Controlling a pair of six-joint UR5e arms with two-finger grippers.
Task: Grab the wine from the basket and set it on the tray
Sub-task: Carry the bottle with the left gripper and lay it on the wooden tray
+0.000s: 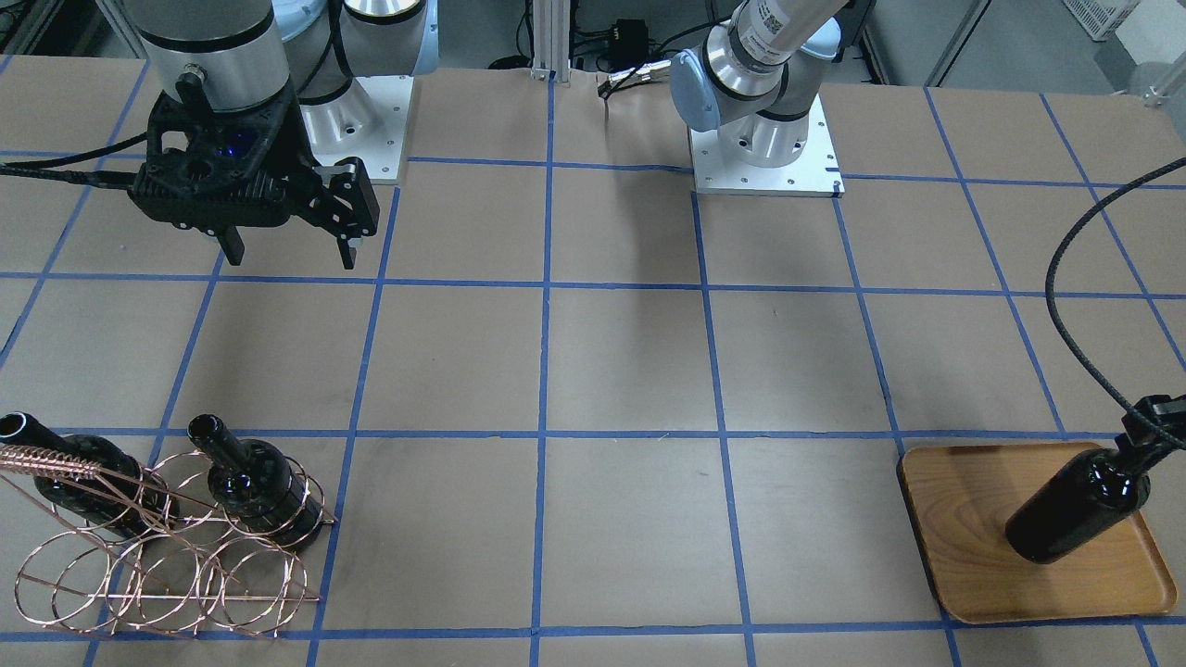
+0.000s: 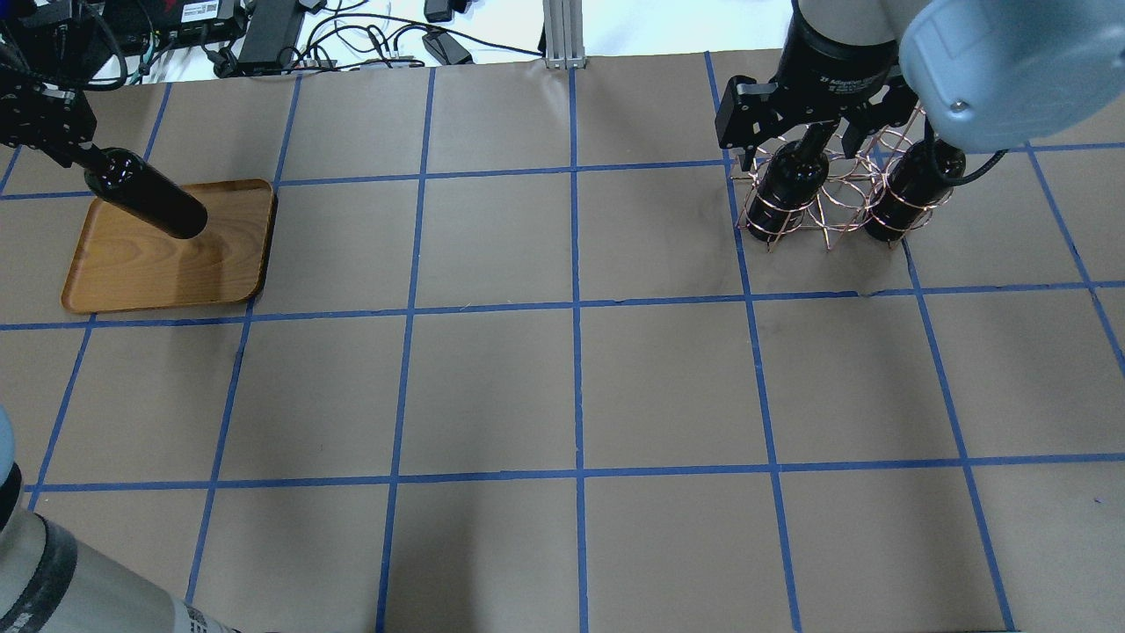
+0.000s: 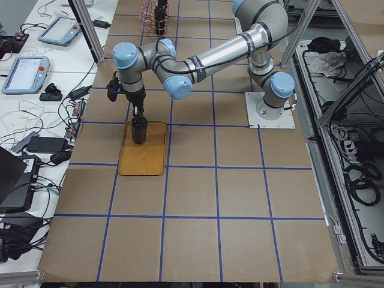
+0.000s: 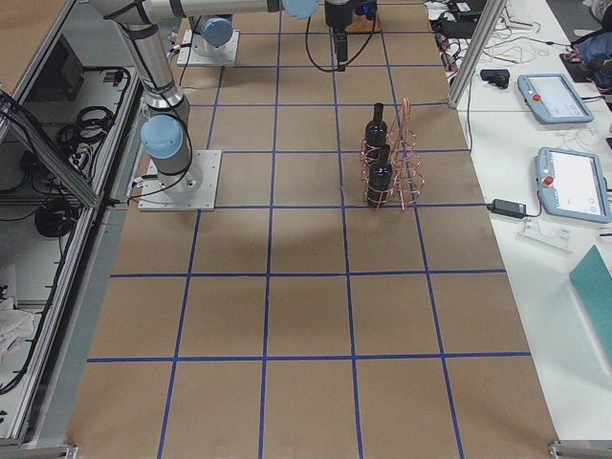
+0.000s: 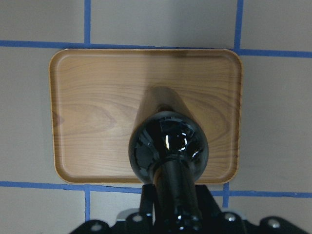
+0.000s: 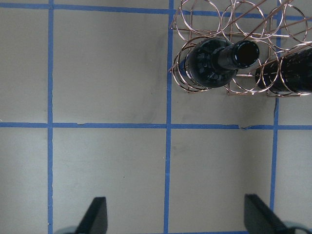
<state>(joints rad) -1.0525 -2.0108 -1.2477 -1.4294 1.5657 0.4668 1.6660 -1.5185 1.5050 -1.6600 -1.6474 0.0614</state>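
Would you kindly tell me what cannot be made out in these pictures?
- Whether the held wine bottle rests on the tray: its own body covers its base in the left wrist view.
- Fingers of the left gripper: cut off by the front-facing view's right edge.
- The basket, far loops: hidden behind the right gripper in the overhead view.

You have bright, even light from above on the worktop [image 2: 571, 387]; the shadows there are faint and soft-edged. On the tray [image 5: 97, 97] the wine bottle [image 5: 168, 146] casts a soft wedge of shadow, and its glossy shoulder carries small white glints. Its neck, close to the left wrist lens, looks soft. In the right wrist view the right gripper [image 6: 175, 219] shows blurred fingers [image 6: 96, 214] at the bottom edge.
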